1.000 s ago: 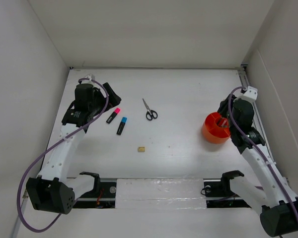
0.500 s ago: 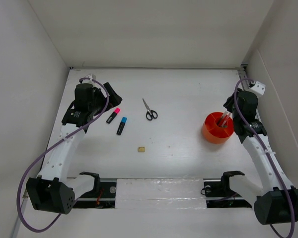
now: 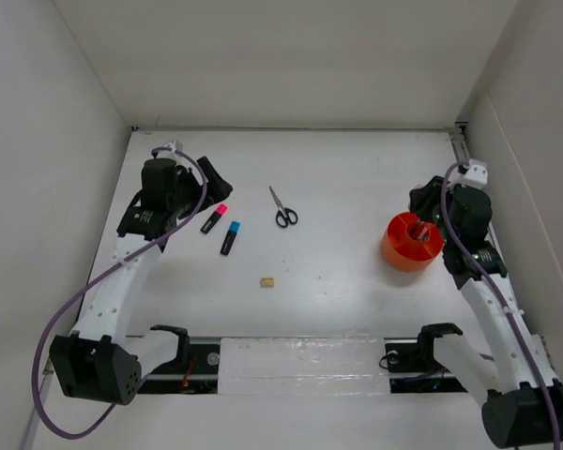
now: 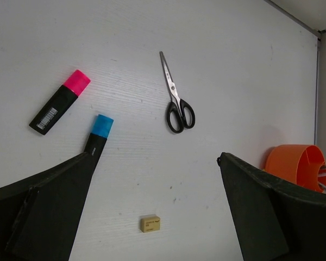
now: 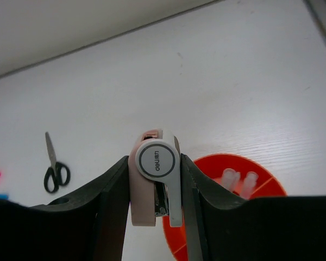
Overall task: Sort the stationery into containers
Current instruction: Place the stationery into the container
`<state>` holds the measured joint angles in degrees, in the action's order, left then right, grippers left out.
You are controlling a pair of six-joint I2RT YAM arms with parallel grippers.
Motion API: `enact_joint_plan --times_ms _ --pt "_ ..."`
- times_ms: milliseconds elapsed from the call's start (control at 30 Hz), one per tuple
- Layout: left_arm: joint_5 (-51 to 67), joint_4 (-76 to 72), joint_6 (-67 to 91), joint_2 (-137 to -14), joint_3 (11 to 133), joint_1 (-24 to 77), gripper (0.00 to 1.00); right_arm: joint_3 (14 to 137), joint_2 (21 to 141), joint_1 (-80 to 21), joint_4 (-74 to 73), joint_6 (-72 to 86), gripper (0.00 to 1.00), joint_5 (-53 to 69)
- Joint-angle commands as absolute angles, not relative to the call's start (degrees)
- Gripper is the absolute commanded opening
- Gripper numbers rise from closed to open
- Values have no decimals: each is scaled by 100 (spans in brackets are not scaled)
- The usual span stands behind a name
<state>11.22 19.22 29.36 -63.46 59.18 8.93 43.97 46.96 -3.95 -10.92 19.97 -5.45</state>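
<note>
The right tool is gripping a pinkish-white plastic piece over the round orange plastic cup; the left tool is hanging wide open.

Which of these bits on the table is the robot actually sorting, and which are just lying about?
Job: scissors, pink marker, blue marker, eraser, pinkish-white piece, orange cup.
Just there: table, base rail; no stray items.

There are an orange cup, black-handled scissors, pink-black marker, blue-black marker, tan eraser.
</note>
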Motion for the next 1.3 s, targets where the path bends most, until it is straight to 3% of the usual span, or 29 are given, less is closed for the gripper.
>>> enact_joint_plan --times_ms 0,267,633,967,1267 --pt "1239 1731 2856 -6258 5845 888 99 4447 5009 -702 -633 1627 0 255" --pt "1345 1679 2804 -6258 5845 888 99 4447 5580 -949 -686 1397 0 475" --pt "1397 1679 2804 -6258 5792 888 99 4210 4941 -1063 -800 1836 0 -852" --pt "1502 1626 2804 -6258 5792 888 99 4121 4121 340 -1781 2899 0 -1977" --pt "1669 1573 2804 -6258 5792 888 99 3797 3586 1634 -2205 3138 0 -1873"
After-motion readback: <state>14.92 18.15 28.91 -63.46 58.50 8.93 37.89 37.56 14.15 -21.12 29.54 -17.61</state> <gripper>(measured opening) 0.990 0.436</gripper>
